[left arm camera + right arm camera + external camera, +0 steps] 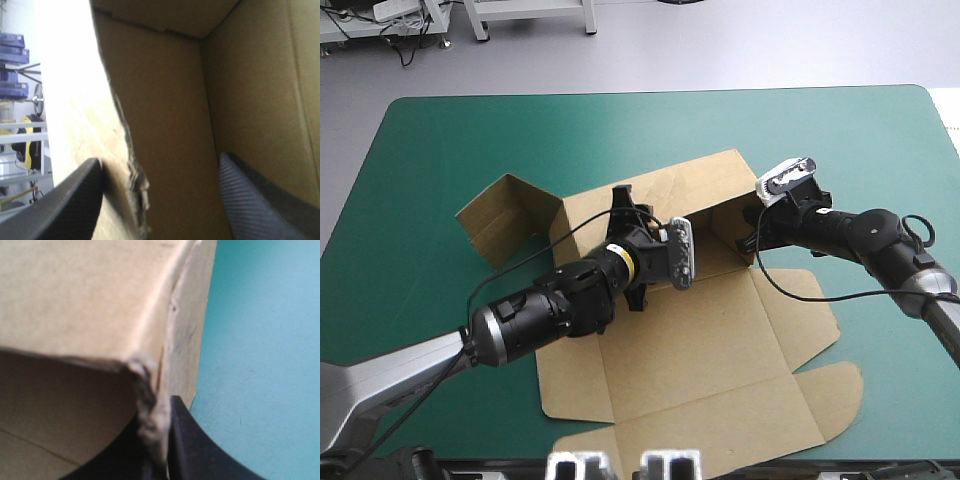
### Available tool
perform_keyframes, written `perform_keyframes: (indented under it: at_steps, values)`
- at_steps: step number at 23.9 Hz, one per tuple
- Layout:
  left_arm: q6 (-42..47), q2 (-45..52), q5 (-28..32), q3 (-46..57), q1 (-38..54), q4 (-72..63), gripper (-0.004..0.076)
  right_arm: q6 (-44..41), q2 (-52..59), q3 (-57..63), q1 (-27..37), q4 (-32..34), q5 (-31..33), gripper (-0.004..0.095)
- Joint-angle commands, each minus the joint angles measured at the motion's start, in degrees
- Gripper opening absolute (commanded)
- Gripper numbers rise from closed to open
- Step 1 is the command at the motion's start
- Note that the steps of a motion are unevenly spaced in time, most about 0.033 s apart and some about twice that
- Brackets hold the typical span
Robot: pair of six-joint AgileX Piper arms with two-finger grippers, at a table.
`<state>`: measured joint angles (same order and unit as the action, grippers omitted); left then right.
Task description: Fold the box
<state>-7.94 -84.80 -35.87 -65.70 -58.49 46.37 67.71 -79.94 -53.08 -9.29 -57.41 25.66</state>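
Teal-green cover lies across the whole worktop [840, 130], and the brown box [700, 350] sits near its middle, the base panel and near flaps flat on the cover while the far part stands up. The back wall [670, 185] is raised along the far side, and a side flap [505, 215] off toward the worktop's left edge stands bent up at an angle, apart from the rest. The left claw [160, 159] reaches into the raised corner with its black fingers [75, 200] spread wide; a ragged board edge runs down between them, but neither finger presses on it, so this claw seems about to close on the wall's edge and grip it. The right claw [157, 415] is at the box's right-hand wall [725, 228], its fingers drawn nearly together with the crumpled corner of board pinched between them, bare cover showing just beside it. That pinch looks meant to hold the short wall upright so that the neighbouring panel can be tucked against it. I judge the fold to be partway along: one corner is taking shape, the left flap is not yet brought in, and the lid panel [720, 430] lies flat at the near side.
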Motion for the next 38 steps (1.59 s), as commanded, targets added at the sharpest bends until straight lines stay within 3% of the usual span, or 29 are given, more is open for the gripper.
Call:
perform_keyframes:
  at_steps: [1, 5, 13, 15, 16, 20, 23, 24, 26, 29, 31, 33, 38]
  values:
    - [0.55, 2.49, 0.05, -1.14, -4.97, -0.45, 0.0474, -0.27, 1.90, -1.51, -0.17, -2.75, 0.40, -0.0004]
    - [0.55, 3.61, -0.11, -1.25, -7.66, -0.33, 0.0449, -0.69, 1.90, -1.51, -0.17, -2.75, 0.82, -0.0005]
    - [2.71, 8.62, 2.82, -1.36, -8.82, 2.26, 0.0287, -1.78, 1.90, -1.51, -0.17, -2.75, 1.18, -0.0004]
    - [7.94, 11.14, 4.27, -1.71, -8.72, 9.02, 0.0156, -1.87, 1.90, -1.51, -0.17, -2.75, 1.18, -0.0005]
    - [10.24, 12.20, 4.17, -2.51, -7.91, 13.98, -0.0008, -3.57, 1.90, -1.51, -0.17, -2.75, 1.18, -0.0005]
    - [18.66, 12.59, 3.54, -7.56, 5.36, 17.80, 0.0003, -8.92, 2.01, -2.00, -0.17, -3.17, 1.66, -0.0004]
    - [21.29, 12.59, 5.88, -11.40, 21.98, 9.20, 0.0003, -15.87, 1.99, -4.93, -0.17, -2.59, 3.47, -0.0003]
    - [20.92, 12.59, 6.42, -12.24, 27.94, 3.64, 0.0003, -19.32, 1.99, -6.74, -0.17, -1.07, 4.88, -0.0003]
    - [16.26, 12.59, 6.57, -12.47, 38.62, -10.00, 0.0003, -30.86, 1.99, -12.60, -0.17, 9.48, 10.70, -0.0003]
    - [9.46, 12.59, 5.63, -12.47, 45.77, -24.22, 0.0003, -42.01, 1.99, -17.83, -0.17, 20.81, 17.85, -0.0003]
    - [3.83, 12.59, 4.87, -12.47, 51.58, -35.58, 0.0003, -50.47, 1.99, -22.33, -0.17, 28.62, 27.76, -0.0003]
    - [-1.24, 12.59, 3.10, -12.47, 55.27, -42.83, 0.0003, -54.08, 1.88, -24.31, -0.17, 30.29, 35.52, -0.0003]
    - [-4.93, 12.59, -0.88, -12.47, 56.30, -45.47, 0.0003, -55.56, -1.38, -24.42, -0.17, 30.04, 41.69, -0.0003]
